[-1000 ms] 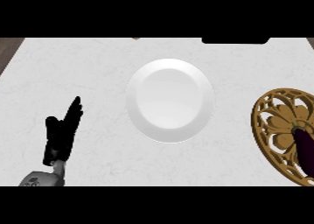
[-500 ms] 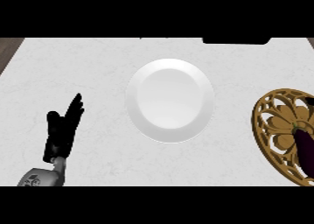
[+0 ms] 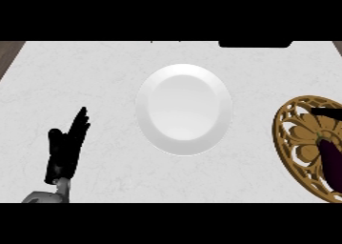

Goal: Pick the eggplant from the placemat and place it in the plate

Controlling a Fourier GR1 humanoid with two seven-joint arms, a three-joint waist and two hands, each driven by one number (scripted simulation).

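A dark purple eggplant [image 3: 335,162] lies on the round golden openwork placemat [image 3: 294,143] at the right edge, partly cut off by the view. An empty white plate [image 3: 184,108] sits mid-counter, to the left of the placemat. My left hand [image 3: 63,150] rests open at the lower left, fingers up, far from both. Of my right hand only a black finger-like bar [image 3: 331,113] shows, entering from the right edge over the top of the placemat, just above the eggplant and not touching it.
The white marbled counter [image 3: 96,76] stretches between my left hand and the plate. A dark object [image 3: 255,44] sits at the back edge. Wooden floor shows at the far left corner [image 3: 5,52].
My left hand has stayed in place at the lower left. The plate, placemat and eggplant have not moved.
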